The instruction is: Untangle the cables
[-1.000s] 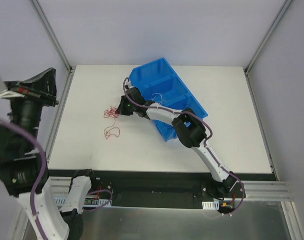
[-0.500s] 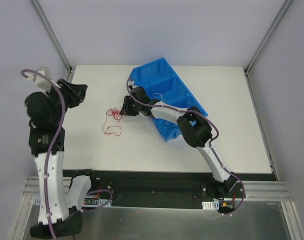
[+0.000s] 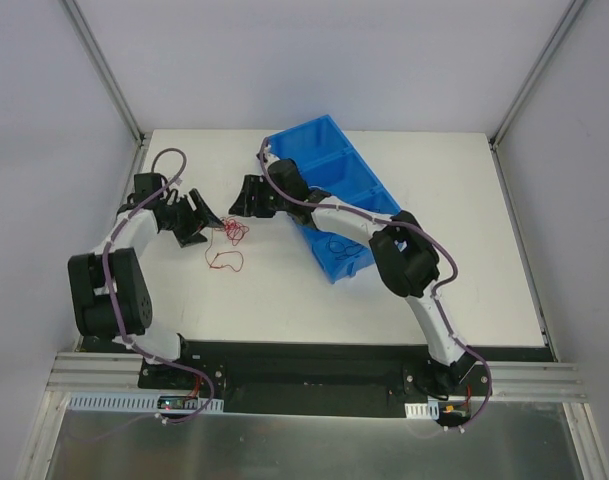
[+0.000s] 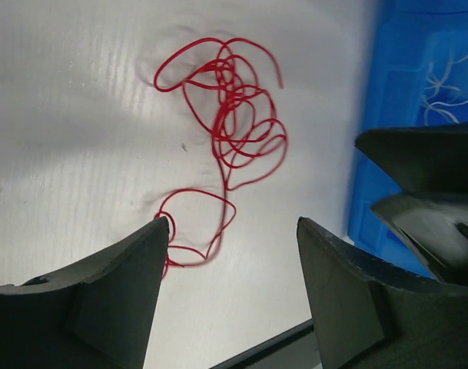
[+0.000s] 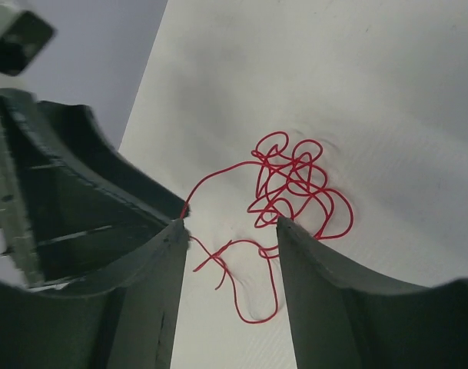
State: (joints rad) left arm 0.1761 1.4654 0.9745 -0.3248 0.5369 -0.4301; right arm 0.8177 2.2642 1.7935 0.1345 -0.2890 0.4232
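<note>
A thin red cable (image 3: 231,233) lies in a curly tangle on the white table, with a looser loop (image 3: 224,263) trailing toward the near side. My left gripper (image 3: 206,222) sits just left of the tangle, open and empty. My right gripper (image 3: 242,200) hovers just beyond the tangle, also open and empty. In the left wrist view the red cable (image 4: 234,115) lies ahead of the open left gripper (image 4: 232,227). In the right wrist view the cable (image 5: 295,184) curls under the open right gripper (image 5: 231,227). A white cable (image 4: 445,77) rests inside the blue bin.
A blue divided bin (image 3: 299,133) stands slanted right of the tangle, and the right arm reaches across it. The table's left edge (image 3: 124,230) runs close behind the left arm. The two grippers face each other closely across the cable.
The left arm has swung down from high at the left to the table beside the red cable. Both grippers went from shut to open. The right gripper drew back slightly from the tangle.
</note>
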